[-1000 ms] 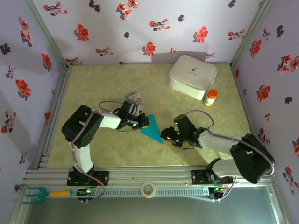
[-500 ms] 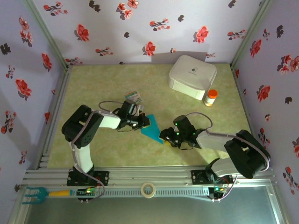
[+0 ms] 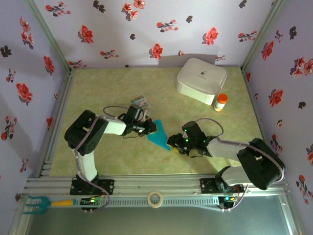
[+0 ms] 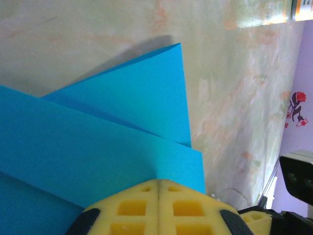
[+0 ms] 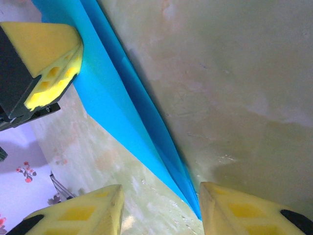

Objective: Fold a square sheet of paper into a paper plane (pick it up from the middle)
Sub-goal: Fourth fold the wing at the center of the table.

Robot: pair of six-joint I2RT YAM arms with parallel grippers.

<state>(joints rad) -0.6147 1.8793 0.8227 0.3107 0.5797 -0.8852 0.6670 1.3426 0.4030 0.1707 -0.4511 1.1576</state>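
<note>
I can read no words or numbers anywhere. The white box on my counter has a small dark mark on its lid, too small to make out. The little printed card shows only blurred colours, and the orange bottle has an illegible label.

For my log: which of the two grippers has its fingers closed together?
The left gripper: its yellow fingers meet at the blue paper, while the right gripper's stand apart.
</note>
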